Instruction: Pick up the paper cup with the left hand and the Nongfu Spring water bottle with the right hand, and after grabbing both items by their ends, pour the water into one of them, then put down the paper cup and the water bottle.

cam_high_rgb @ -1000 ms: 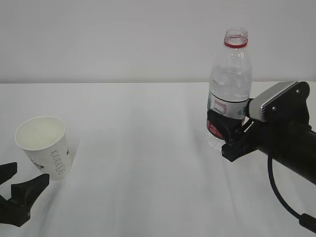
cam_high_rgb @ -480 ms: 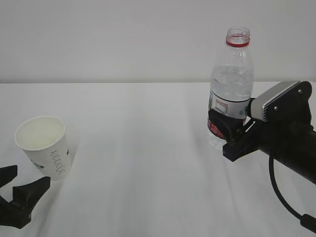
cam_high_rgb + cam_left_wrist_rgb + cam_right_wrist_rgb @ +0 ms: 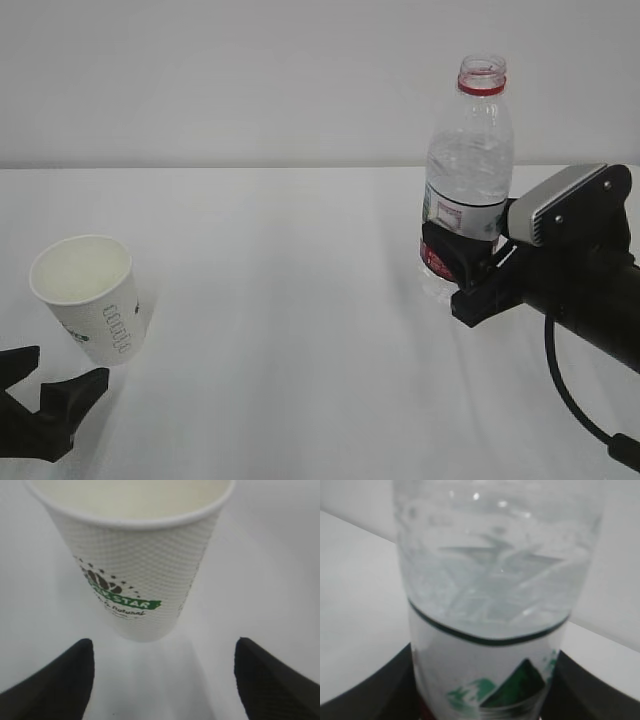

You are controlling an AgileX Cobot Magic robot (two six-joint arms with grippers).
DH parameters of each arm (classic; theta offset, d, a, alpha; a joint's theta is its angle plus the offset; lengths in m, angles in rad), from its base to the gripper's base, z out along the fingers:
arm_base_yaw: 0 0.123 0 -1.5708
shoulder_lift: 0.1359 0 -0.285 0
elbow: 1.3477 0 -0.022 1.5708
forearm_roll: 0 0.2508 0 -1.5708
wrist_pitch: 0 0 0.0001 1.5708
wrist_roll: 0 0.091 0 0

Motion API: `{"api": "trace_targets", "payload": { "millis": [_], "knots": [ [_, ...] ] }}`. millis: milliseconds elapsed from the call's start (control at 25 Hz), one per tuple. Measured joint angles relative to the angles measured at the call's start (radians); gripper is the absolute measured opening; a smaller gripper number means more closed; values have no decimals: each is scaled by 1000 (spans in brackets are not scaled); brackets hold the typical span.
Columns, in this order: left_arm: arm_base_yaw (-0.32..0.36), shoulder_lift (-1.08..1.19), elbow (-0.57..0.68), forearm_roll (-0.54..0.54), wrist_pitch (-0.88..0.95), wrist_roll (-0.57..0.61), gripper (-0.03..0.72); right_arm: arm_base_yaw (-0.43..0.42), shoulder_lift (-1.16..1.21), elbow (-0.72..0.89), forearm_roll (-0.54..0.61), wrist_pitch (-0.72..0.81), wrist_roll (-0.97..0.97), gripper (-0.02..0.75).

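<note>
Our left hand (image 3: 50,392) gapes empty — the paper cup (image 3: 90,298) stands just ahead, leaning slightly, untouched. Our right hand (image 3: 458,262) clamps the upright Nongfu Spring water bottle (image 3: 466,170).

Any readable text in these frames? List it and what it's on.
"STAR" (letters before it hidden): green band on the paper cup.
Script line below that band: too small to read.
Vertical lettering on the cup, exterior view: too blurred.
Nongfu Spring water bottle label: print unreadable in both views.

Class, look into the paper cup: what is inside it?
The cup shows only its pale inner wall. Its bottom is hidden by the near rim, so any water cannot be seen.
</note>
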Motion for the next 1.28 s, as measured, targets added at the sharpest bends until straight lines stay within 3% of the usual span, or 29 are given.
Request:
{"api": "trace_targets", "payload": {
  "millis": [360,920,1080,1280],
  "knots": [
    [0,74,-34,-26,0,42,664,0,0,0,0,0,0,453],
    [5,100,-92,0,0,-29,665,0,0,0,0,0,0,452],
    [66,108,-92,58,0,-31,665,0,0,0,0,0,0,452],
    [240,110,-113,273,0,-76,665,0,0,0,0,0,0,452]
  ]
}}
